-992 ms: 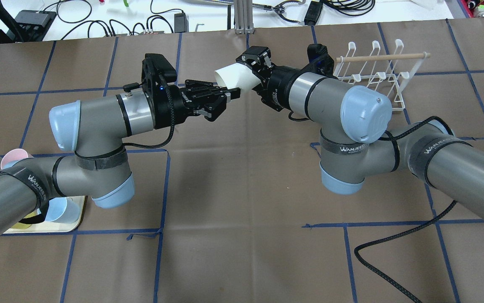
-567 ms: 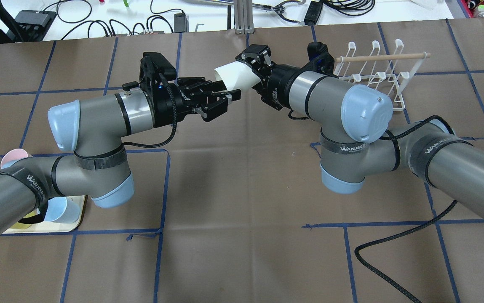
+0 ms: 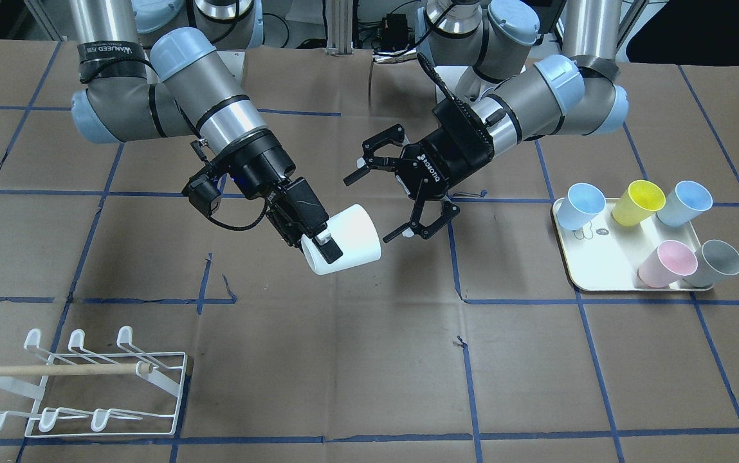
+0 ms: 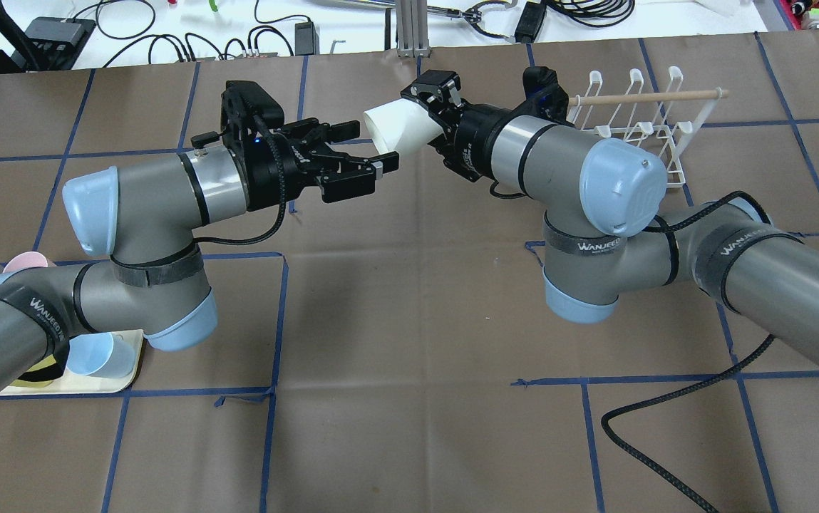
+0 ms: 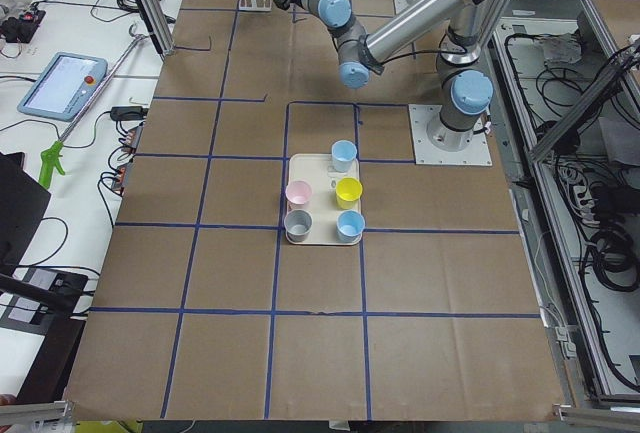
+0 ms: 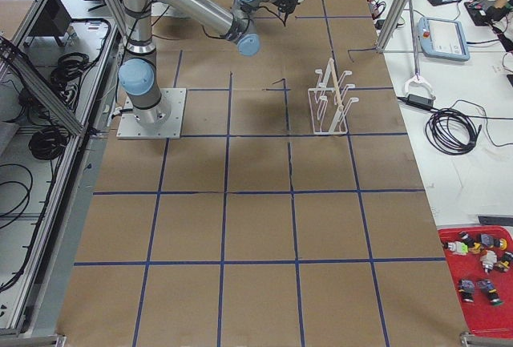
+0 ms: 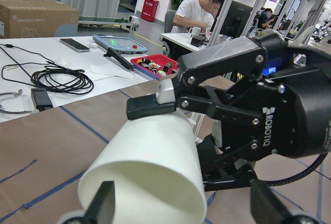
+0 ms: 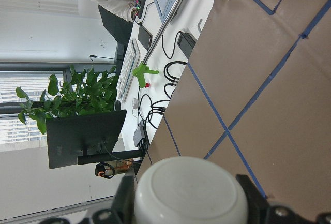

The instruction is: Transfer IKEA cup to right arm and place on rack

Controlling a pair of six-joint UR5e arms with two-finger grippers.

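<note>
The white cup (image 3: pixel 350 239) hangs above the counter (image 3: pixel 343 360) at the centre of the front-facing view. It lies on its side, and the right tool (image 3: pixel 325 248) is clenched across its closed end. The left tool (image 3: pixel 369 207) is released: its jaws stand spread just beside the cup's open mouth and do not touch it. By that, I judge the handover done. What is left is to carry the cup to the rack (image 3: pixel 89 386) at the lower left of that view and seat it on a prong.

The cup looks like smooth, matte plastic, tapered, with a thin rim and a rounded base. Both tools are black metal linkages with flat pads. The rack is thin white wire with round-tipped upturned prongs and a pale wooden dowel (image 3: pixel 54 370) across it. At the right, a cream tray (image 3: pixel 601 283) with rounded corners holds five pastel cups of the same shape. The counter is dull brown paper gridded with blue tape.
</note>
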